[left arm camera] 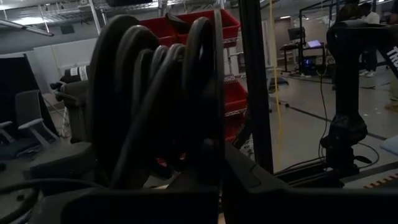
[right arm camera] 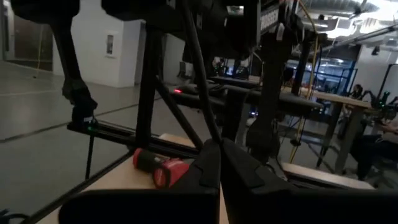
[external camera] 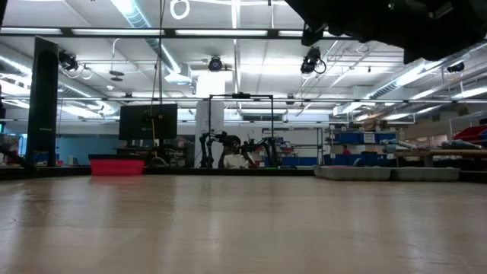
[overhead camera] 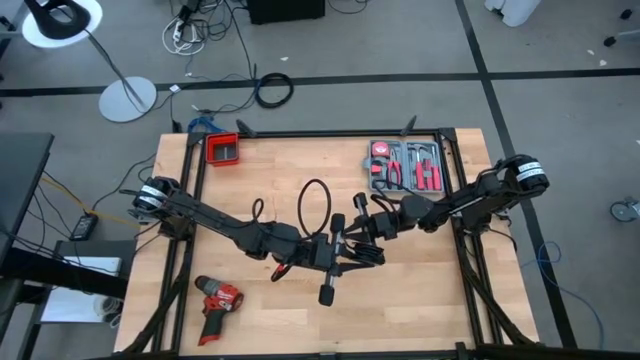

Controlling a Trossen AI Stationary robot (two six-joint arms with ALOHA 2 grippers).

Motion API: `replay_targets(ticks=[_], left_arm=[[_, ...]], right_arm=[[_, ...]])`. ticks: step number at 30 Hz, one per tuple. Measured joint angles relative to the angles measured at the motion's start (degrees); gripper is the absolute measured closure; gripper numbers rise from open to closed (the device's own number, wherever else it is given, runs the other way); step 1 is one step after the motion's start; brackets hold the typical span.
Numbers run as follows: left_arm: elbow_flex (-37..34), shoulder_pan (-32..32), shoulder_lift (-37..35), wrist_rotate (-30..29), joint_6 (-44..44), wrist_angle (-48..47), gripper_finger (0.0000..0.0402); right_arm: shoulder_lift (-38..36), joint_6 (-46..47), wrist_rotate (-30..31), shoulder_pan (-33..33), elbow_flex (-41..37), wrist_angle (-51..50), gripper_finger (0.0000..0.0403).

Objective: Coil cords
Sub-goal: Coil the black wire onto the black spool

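The thin black cord shows in the high view as a loop (overhead camera: 314, 205) over the table's middle, where both arms meet. In the left wrist view it is a bundle of several turns (left arm camera: 155, 93) standing right in front of my left gripper (left arm camera: 219, 163), which is shut on it. My right gripper (right arm camera: 219, 152) is shut on a single strand (right arm camera: 194, 68) that runs away from its fingers. In the high view my left gripper (overhead camera: 342, 256) and my right gripper (overhead camera: 350, 228) are close together. The plug end does not show. My left gripper pinches the coiled cord at the bundle's foot (left arm camera: 208, 146) between its two fingers; several turns rise out of the hold. The bundle is lifted clear of the table. My right gripper pinches one strand of the cord (right arm camera: 211, 138) between its two fingers. The strand runs in a loose curve from the fingers.
A red drill (overhead camera: 215, 298) lies near the table's front left and also shows in the right wrist view (right arm camera: 163, 169). A small red bin (overhead camera: 224, 150) stands at the far left and an open tool case (overhead camera: 408, 166) at the far right. The low view shows bare wooden table top (external camera: 243, 228).
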Motion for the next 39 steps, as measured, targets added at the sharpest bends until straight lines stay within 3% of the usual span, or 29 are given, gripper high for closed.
replay_targets(ticks=[9,16,25,30,39], left_arm=[[0.0,0.0,0.0,-1.28,-1.49,-1.26,0.0402],[0.0,-0.13,0.0,-5.24,-5.03,-9.77,0.0402],[0.0,-0.17,0.0,-7.5,-17.33,-22.94,0.0402],[0.0,0.0,0.0,-9.54,-21.62,-26.95,0.0402],[0.0,0.02,0.0,-14.23,-21.93,-27.34,0.0402]], right_arm=[[-0.04,0.86,0.09,4.1,-4.34,3.14,0.0403],[-0.98,3.25,3.39,8.02,-8.52,3.29,0.0403],[-6.12,9.13,7.86,12.01,-17.67,6.03,0.0403],[-7.42,9.48,9.0,14.93,-18.3,6.04,0.0403],[-7.45,11.03,9.19,17.36,-18.05,5.43,0.0403]])
